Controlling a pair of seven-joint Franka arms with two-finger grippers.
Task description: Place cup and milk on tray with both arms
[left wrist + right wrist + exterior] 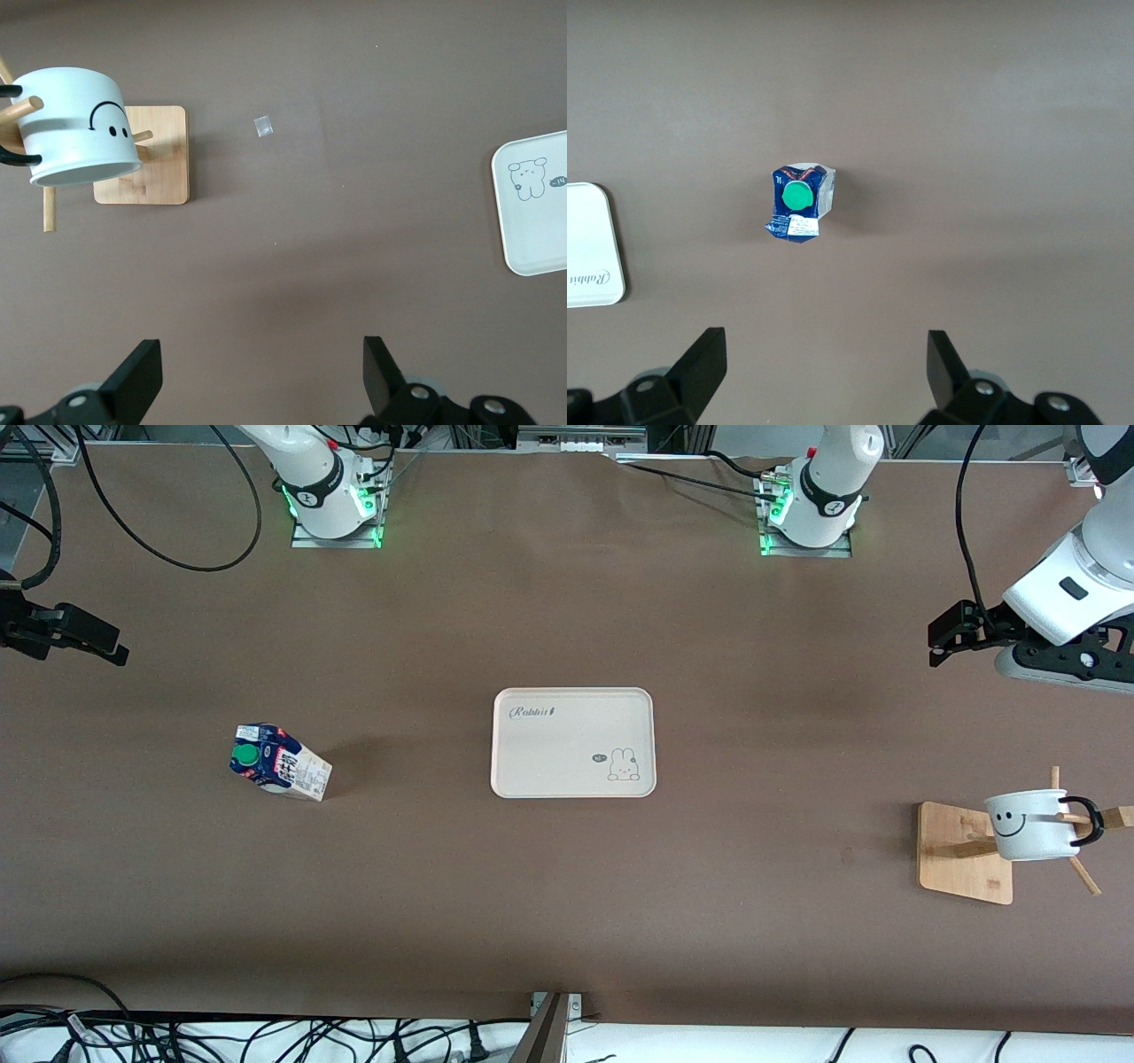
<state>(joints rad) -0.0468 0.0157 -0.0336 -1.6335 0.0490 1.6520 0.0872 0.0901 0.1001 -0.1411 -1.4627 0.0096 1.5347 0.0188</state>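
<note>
From the front I see the tray [574, 742] bare at mid-table, the milk [280, 763] toward the right arm's end and the cup [1033, 825] hung on a wooden rack [966, 853] toward the left arm's end. Neither is picked up yet.

My left wrist view shows the left gripper [259, 376] spread wide and empty above bare table, the cup still far below.

My right wrist view shows the right gripper [824, 372] likewise wide, still high above the milk. Next, I judge, each must descend and grasp.
</note>
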